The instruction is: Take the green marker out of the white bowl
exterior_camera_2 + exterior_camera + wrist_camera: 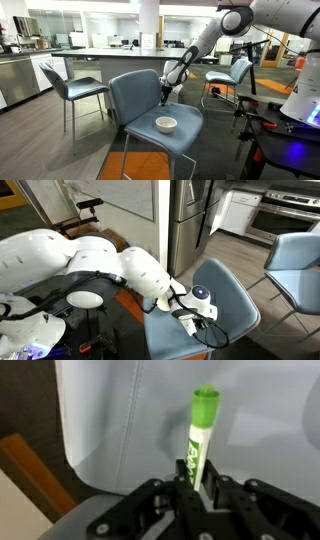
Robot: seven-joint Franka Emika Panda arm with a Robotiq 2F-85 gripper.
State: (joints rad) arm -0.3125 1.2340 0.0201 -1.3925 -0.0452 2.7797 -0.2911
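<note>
While I am letting go of the green marker with my opening fingers, which are at its two sides near its bottom end, I am down low at the table, which is really the blue-grey seat of a chair. The marker is pointing away from my wrist with its bright green cap at the far end, and the wrist view is showing no bowl around it, only blue-grey seat behind. In an exterior view the white bowl is sitting on the seat near me, and I am not touching it, so I am thinking the marker is already out and the job is nearly done. To do this part well, I should be opening my fingers to free the marker, then going up slowly, and staying away from the bowl's rim so I am not tipping it. As I am putting the marker down, a bare bit of seat beside the bowl is looking like a good place, and low down, because a round marker is likely to go rolling off. The tall back of the chair is standing close by me, so I am watching not to bump it. Two other chairs are standing near, a shiny fridge and an oven are far off, and none of these is getting in my way.
</note>
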